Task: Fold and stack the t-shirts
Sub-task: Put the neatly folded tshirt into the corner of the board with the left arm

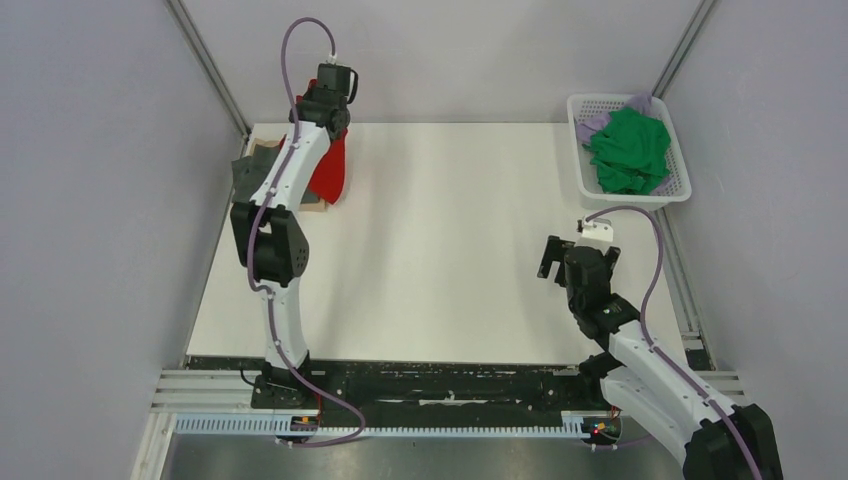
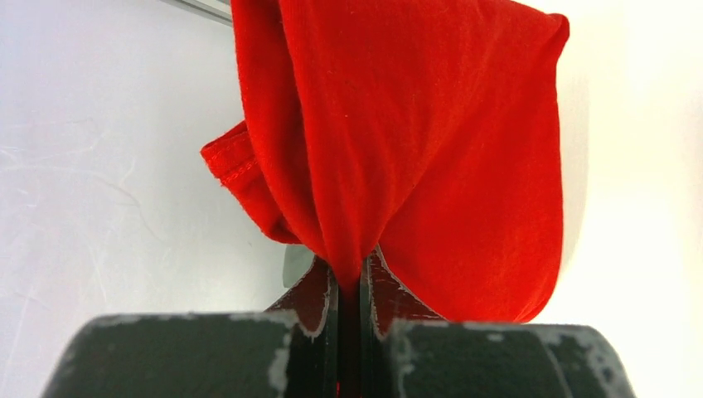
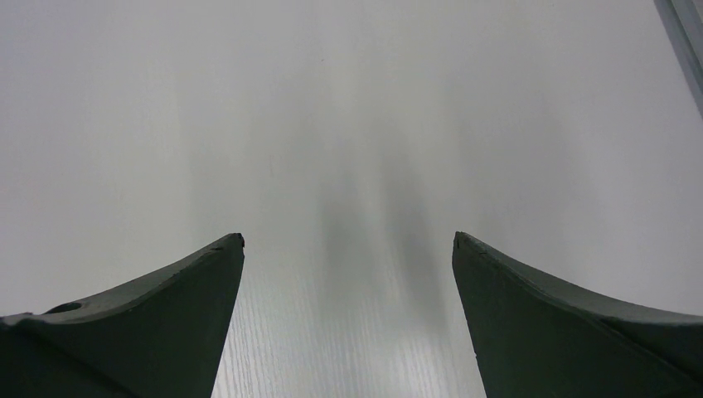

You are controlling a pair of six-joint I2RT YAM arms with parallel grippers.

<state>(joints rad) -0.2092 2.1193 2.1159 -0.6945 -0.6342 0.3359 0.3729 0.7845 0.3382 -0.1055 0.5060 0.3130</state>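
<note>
overhead, white table (image 1: 450,250), grey walls (image 1: 90,200)

Red t-shirt (image 1: 330,176) beside left arm (image 1: 283,170)

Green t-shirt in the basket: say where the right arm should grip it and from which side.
Pinch a raised fold near the middle of the green t-shirt, coming straight down from above: it lies crumpled in a heap, and the basket walls close off its sides. The right gripper has its jaws open.

Left jaws tight, right jaws wide
</note>
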